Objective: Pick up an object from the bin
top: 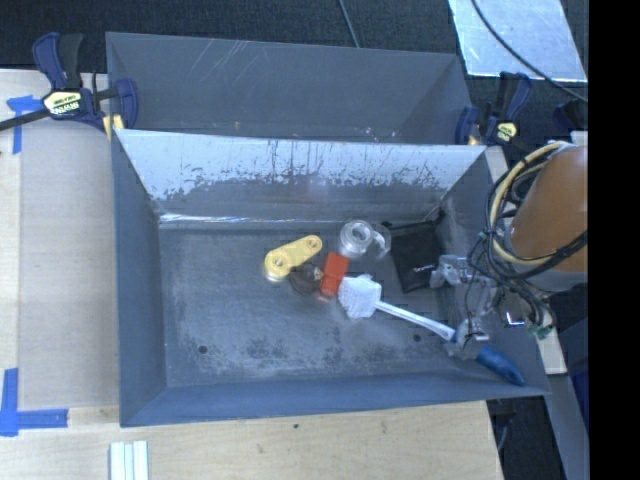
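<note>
The gripper (pixel 466 318) hangs low over the right end of the bin (pixel 250 388), close to its near right corner, with the cabled wrist and orange cover behind it by the right wall. Whether it is open or closed I cannot tell, because the cables and metal parts there run together, and nothing can be made out as held. The thing nearest to it is a white brush (pixel 358 296). Its bristled head lies near the middle of the floor, and its thin pale handle runs from there toward the near right corner, passing under the gripper. A blue piece just beyond, on the sloping wall, may be the handle's end, though I cannot be sure. The brush's long axis therefore points almost straight at the gripper, with the head away toward the bin's left. A grasp would, I judge, have to close across that handle rather than along it. Close about the brush head lie a red piece (pixel 333 271), a yellow flat piece (pixel 292 256) to its left, a silvery round thing (pixel 357 237) toward the far wall, and a black flat piece (pixel 413 253) nearer the right wall.
</note>
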Available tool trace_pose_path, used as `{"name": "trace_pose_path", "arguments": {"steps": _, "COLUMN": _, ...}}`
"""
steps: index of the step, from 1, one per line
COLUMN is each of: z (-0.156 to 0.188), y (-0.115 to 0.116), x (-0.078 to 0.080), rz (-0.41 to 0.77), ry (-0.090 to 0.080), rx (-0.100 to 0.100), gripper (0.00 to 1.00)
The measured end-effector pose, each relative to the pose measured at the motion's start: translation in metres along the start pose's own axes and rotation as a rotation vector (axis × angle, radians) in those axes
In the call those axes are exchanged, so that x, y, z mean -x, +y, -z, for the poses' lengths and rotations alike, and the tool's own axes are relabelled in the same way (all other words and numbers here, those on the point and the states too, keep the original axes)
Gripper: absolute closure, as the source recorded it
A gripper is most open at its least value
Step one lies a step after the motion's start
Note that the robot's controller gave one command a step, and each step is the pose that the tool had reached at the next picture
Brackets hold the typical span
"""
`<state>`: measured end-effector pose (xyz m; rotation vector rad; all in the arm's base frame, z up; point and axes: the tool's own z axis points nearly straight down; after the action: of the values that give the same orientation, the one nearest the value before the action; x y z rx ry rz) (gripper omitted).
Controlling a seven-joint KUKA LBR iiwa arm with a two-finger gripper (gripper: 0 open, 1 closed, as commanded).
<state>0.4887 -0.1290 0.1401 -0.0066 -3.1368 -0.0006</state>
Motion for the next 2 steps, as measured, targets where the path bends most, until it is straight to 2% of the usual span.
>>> {"name": "trace_pose_path", "arguments": {"steps": 1, "z": 0.005, "y": 0.001, "x": 0.002, "rz": 0.004, "ry": -0.008, "rx": -0.001, "gripper": 0.0}}
{"name": "trace_pose_path", "arguments": {"steps": 2, "z": -0.071, "y": 0.005, "x": 0.006, "rz": -0.178, "ry": -0.002, "rx": 0.0, "gripper": 0.0}}
